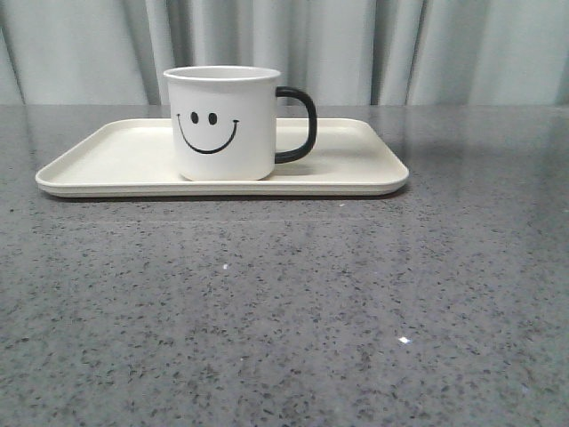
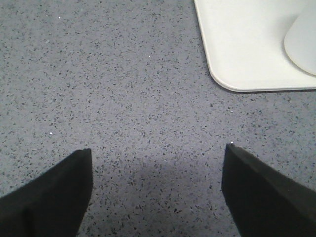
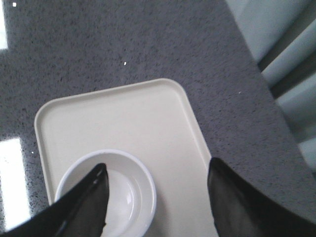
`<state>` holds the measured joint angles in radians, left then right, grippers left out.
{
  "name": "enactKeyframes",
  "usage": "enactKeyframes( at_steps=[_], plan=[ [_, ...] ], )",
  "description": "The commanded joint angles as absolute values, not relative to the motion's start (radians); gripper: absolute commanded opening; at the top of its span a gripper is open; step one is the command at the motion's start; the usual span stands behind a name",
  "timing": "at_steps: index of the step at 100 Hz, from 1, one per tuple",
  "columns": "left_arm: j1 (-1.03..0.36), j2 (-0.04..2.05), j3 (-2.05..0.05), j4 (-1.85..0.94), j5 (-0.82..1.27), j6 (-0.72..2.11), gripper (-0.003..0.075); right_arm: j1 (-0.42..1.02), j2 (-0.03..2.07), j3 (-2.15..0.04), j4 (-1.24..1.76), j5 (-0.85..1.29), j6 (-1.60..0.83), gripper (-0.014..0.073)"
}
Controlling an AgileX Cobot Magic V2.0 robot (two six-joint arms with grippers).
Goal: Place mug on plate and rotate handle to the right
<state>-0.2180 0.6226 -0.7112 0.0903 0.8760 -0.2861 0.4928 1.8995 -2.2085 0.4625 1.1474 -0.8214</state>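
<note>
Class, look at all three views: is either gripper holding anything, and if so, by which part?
Nothing is held. The left gripper is open over bare table; the right gripper is open above the mug, which stands free on the plate.

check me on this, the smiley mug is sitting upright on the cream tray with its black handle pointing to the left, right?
Not quite. The handle points to the right, not the left, as the front view shows. The rest holds: the mug stands upright on the cream tray, smiley face toward the camera.
</note>
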Motion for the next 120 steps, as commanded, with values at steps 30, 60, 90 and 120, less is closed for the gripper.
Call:
enactKeyframes(
  at_steps=[30, 60, 90, 120],
  plan=[
    [-0.215, 0.622, -0.738, 0.096, 0.811, -0.285, 0.0526, 0.237, 1.532, -1.988, 0.460, 0.961, -0.703, 0.0449],
    [-0.215, 0.622, -0.738, 0.096, 0.811, -0.285, 0.0526, 0.120, 1.212, -1.489, 0.452, 0.573, -0.705, 0.0449],
    [-0.215, 0.622, -0.738, 0.096, 0.811, -0.285, 0.0526, 0.120, 0.937, -1.174, 0.444, 0.244, -0.707, 0.0449],
    [-0.215, 0.622, -0.738, 0.096, 0.811, -0.285, 0.0526, 0.120, 0.821, -1.062, 0.444, 0.493, -0.673, 0.0449]
  ],
)
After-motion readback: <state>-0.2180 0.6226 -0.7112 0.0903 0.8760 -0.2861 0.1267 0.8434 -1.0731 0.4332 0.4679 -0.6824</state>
